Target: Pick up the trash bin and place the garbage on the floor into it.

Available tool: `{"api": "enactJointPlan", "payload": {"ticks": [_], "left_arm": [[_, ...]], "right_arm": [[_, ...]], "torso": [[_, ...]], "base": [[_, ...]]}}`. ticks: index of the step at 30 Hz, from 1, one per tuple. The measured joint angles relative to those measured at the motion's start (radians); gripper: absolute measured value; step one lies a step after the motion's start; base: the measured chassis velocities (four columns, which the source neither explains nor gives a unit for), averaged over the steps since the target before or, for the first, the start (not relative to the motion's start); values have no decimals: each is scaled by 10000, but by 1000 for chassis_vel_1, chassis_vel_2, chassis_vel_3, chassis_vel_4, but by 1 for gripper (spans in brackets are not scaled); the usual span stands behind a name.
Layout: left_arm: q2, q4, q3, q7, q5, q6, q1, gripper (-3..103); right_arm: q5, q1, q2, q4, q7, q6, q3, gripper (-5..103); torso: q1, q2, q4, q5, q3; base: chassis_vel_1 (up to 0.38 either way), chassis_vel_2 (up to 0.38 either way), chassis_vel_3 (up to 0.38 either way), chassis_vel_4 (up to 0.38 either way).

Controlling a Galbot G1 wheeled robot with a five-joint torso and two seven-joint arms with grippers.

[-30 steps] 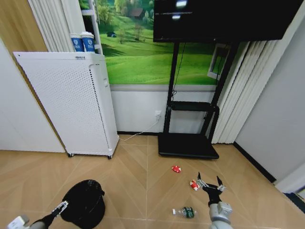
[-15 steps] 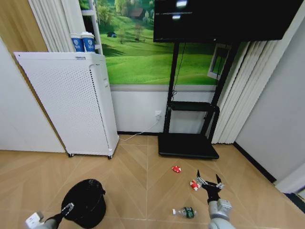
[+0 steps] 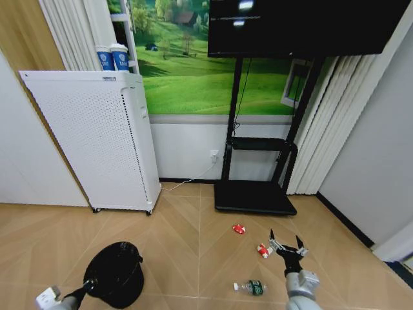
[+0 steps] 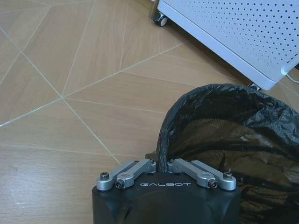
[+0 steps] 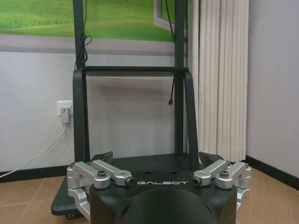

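Three garbage pieces (image 3: pixel 250 258) lying on the floor (image 3: pixel 187 226); gripping step under way. Left gripper (image 4: pixel 162 167) pinching shut on the trash bin (image 3: pixel 115 274) rim, needing a lift next; right gripper (image 3: pixel 288 248) hovering spread wide, empty

head high, wrists low, floor (image 3: pixel 193 226) shared

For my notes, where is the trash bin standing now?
In the head view the trash bin stands on the floor at lower left, before the white appliance, the left gripper at its rim.
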Motion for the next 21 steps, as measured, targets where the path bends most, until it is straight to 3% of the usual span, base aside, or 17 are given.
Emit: {"api": "enactJointPlan", "payload": {"ticks": [5,8,9,12,13,15,16,18,19,21], "left_arm": [[-6,85,-57,360,431,-351,52,3],[46,329,-221,1874,2014,-1526,112,3],[46,329,-221,1874,2014,-1526,112,3],[101,500,-324,3132,3684,-2817,21,3],[101,500,-324,3132,3684,-2817,21,3],[193,539,-460,3547,4743,-3544,-103,3],[193,539,-460,3547,4743,-3544,-103,3],[450,626,-591,4037,5627,-4261,-256,3],[450,626,-591,4037,5627,-4261,-256,3],[653,750,-621,4322,6128,-4849,-422,3]], "right_arm": [[-24,0,5,-21,0,44,11,100],[-90,0,24,-105,7,87,14,100],[-90,0,24,-105,7,87,14,100],[-392,7,84,-262,281,89,-107,100],[-392,7,84,-262,281,89,-107,100],[-901,-186,77,-279,369,-104,-292,100],[-901,-186,77,-279,369,-104,-292,100],[-1627,-531,-63,-224,44,-410,-609,100],[-1627,-531,-63,-224,44,-410,-609,100],[-2227,-496,-262,-499,-160,-417,-981,100]], "torso": [[0,0,-1,-7,1],[0,0,1,-2,1],[0,0,1,-2,1],[0,1,0,0,1],[0,1,0,0,1],[0,1,1,2,1],[0,1,1,2,1],[0,2,-4,1,1],[0,2,-4,1,1],[0,3,-4,1,1]], "base": [[0,0,0,0],[0,0,0,0],[0,0,0,0],[0,0,0,0],[0,0,0,0],[0,0,0,0],[0,0,0,0],[0,0,0,0],[0,0,0,0],[0,0,0,0]]}}
